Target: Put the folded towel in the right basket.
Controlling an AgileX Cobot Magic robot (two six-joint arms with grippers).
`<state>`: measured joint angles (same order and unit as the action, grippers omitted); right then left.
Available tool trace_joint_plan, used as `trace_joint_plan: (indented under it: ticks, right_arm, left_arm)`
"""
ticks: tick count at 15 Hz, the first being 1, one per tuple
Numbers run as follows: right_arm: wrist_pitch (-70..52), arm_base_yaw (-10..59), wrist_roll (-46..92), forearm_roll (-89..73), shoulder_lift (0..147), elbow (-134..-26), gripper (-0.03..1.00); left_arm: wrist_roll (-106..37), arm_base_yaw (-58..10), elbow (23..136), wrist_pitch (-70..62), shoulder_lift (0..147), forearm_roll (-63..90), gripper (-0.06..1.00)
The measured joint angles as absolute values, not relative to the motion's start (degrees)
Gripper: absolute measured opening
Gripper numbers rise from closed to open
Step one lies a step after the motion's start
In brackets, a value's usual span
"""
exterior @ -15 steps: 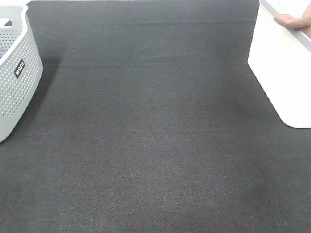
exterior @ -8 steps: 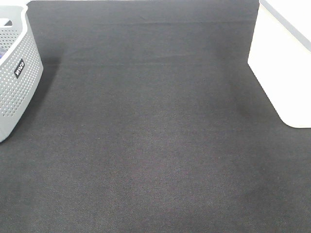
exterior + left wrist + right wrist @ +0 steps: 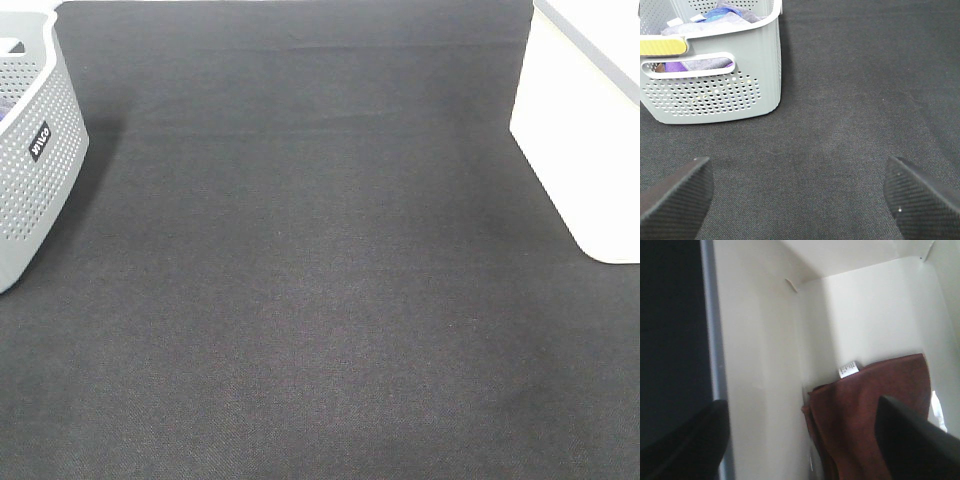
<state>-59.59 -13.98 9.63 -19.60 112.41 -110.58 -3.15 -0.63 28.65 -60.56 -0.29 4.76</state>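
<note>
A folded dark red towel (image 3: 855,415) with a white label lies inside the white right basket (image 3: 760,365), against its wall. In the exterior high view that basket (image 3: 580,150) stands at the right edge, its inside hidden. My right gripper (image 3: 801,407) is open and empty, above the basket's rim and the towel. My left gripper (image 3: 796,167) is open and empty, high over the black mat, a short way from the grey basket. Neither gripper shows in the exterior high view.
A grey perforated basket (image 3: 30,170) stands at the left edge; the left wrist view shows it (image 3: 715,95) holding purple, blue and grey cloths (image 3: 720,15). A black mat (image 3: 320,280) covers the table between the baskets.
The folded towel that showed at the white basket's rim at the top right one second ago has gone into the basket. The baskets have not moved.
</note>
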Motion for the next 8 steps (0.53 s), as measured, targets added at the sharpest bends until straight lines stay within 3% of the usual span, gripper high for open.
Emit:
trace_joint_plan:
  ticks: [8]
  right_arm:
    - [-68.9, -1.3, 8.1, -14.4, 102.6, -110.6, 0.76]
  left_arm:
    - [-3.2, -0.6, 28.6, -60.6, -0.3, 4.8, 0.87]
